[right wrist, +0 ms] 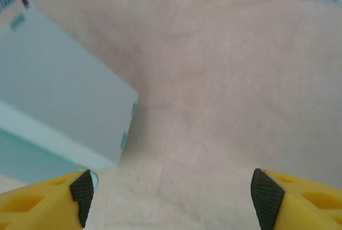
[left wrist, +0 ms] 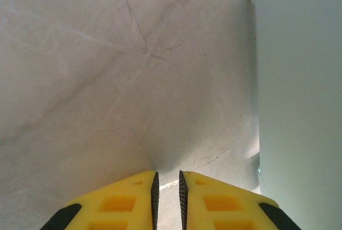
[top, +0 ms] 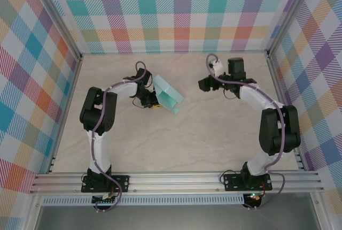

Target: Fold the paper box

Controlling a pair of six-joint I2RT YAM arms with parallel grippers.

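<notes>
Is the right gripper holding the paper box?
No, the right gripper stands open over the table, the paper box off to one side.

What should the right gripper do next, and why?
Probably move the right gripper left toward the box: its jaws stand wide open, empty, apart from the box, while the left gripper sits shut beside it.

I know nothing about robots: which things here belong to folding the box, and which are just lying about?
Part of the job:
paper box
left fingers
right fingers

Just surroundings:
table
checked walls
</notes>
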